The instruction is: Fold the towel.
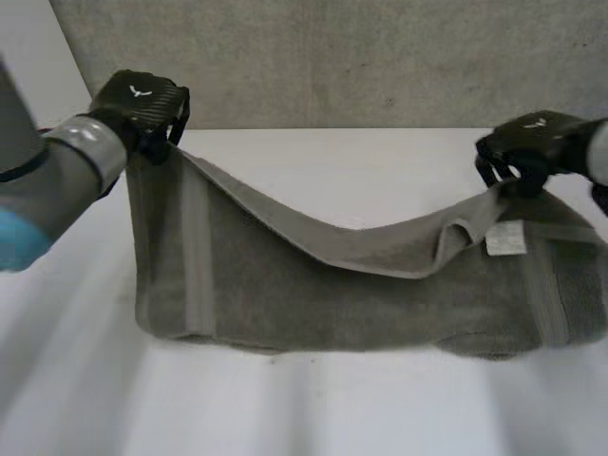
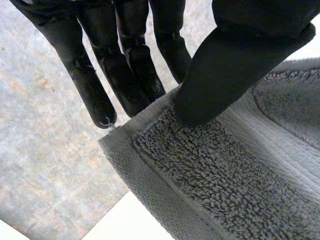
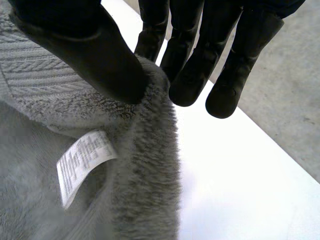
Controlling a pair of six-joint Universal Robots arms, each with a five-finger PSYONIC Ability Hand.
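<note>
White worktop [image 1: 332, 408] below me; my left hand [image 1: 142, 100] and right hand [image 1: 532, 142] each pinch a lifted towel [image 1: 332, 294] corner.

Towel [image 2: 215, 175]: grey terry cloth, rough looped pile, flat woven bands. Label [image 3: 82, 162]: white, probably fabric, printed. Table [image 1: 285, 408]: smooth matt white. Wall [image 1: 332, 57]: rough, mottled grey.

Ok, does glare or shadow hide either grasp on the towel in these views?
Head view: even light, the white table bright but not washed out, a thin shadow under the towel. Left wrist view: the left hand is dark, yet its pinch on the corner reads plainly. Right wrist view: table glares beside the right hand; pinch and label are legible.
</note>
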